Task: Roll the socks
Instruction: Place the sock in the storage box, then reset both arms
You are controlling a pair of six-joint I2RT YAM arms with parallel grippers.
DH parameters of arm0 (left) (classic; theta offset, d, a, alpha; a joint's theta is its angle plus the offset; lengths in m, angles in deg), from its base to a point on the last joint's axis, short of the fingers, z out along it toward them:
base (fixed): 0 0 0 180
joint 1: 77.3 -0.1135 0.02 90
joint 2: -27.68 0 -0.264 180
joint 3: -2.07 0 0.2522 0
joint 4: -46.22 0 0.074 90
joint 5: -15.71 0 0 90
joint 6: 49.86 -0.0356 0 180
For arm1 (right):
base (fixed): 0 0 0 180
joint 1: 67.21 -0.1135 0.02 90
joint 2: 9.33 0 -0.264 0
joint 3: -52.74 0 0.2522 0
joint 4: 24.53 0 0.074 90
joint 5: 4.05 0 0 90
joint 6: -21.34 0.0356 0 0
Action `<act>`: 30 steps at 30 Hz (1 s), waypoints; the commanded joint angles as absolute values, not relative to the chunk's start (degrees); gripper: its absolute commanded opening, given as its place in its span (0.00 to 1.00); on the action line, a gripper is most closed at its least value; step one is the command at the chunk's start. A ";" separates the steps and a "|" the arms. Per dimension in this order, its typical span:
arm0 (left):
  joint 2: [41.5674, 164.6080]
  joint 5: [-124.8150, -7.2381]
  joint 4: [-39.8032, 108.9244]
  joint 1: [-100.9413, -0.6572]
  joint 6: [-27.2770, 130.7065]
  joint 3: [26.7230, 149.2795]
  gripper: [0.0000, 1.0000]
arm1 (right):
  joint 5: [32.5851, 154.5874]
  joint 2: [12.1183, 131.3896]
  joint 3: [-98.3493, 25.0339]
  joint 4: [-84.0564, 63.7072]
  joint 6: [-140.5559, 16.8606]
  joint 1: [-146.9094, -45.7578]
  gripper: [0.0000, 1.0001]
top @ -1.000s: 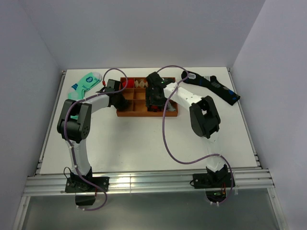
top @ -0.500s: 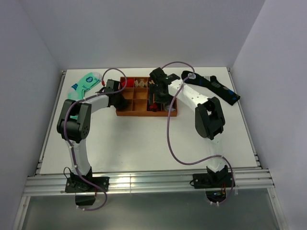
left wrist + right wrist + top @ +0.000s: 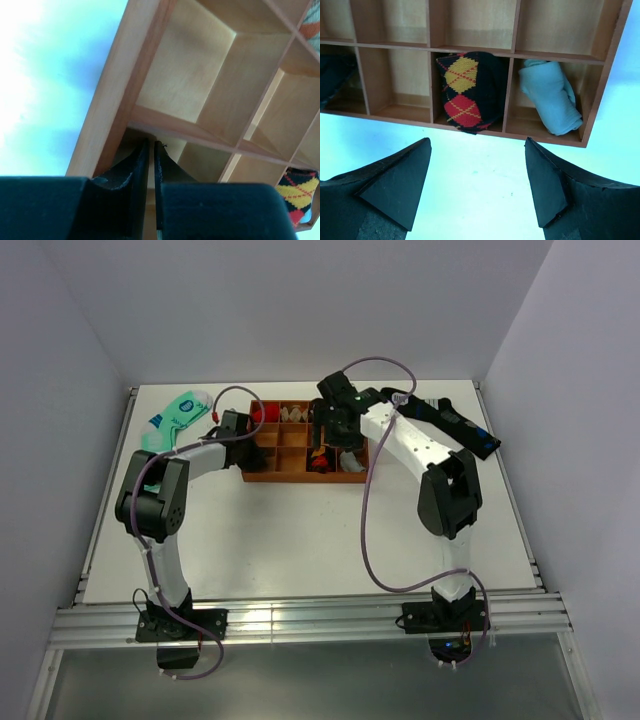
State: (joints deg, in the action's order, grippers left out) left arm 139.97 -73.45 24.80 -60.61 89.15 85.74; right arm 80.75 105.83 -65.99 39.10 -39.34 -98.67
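Note:
The rolled black argyle sock [image 3: 470,92] with red and yellow diamonds sits in a front-row compartment of the wooden tray [image 3: 470,129]. It also shows in the top view [image 3: 320,456] and the left wrist view [image 3: 299,187]. My right gripper [image 3: 477,185] is open and empty, apart from the sock and hovering over the tray's right half [image 3: 336,426]. My left gripper [image 3: 151,142] is shut inside the tray's front-left compartment, at the tray's left end in the top view [image 3: 248,434].
A rolled light blue sock [image 3: 550,97] fills the compartment right of the argyle one. A mint green and white sock [image 3: 178,412] lies at the back left. A dark navy sock [image 3: 445,420] lies at the back right. The walls stand close behind.
My right gripper has lifted off the tray and drawn back, open, leaving the argyle sock in its compartment. The left gripper stays in the front-left compartment.

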 commanded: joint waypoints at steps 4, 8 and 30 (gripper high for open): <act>133.60 -73.06 27.27 -59.20 87.95 85.35 0.20 | 79.70 99.31 -64.21 37.92 -40.62 -98.06 0.84; 130.96 -72.53 26.66 -59.11 86.63 87.37 0.28 | 80.84 96.33 -62.72 36.26 -41.06 -97.97 0.89; 72.28 -70.16 7.59 -53.22 75.04 67.89 0.50 | 81.82 43.54 -19.95 18.33 -42.03 -97.79 1.00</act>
State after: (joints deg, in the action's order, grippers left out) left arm 77.35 -72.16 13.82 -53.46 79.49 73.00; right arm 82.55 50.46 -26.58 23.82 -41.51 -98.10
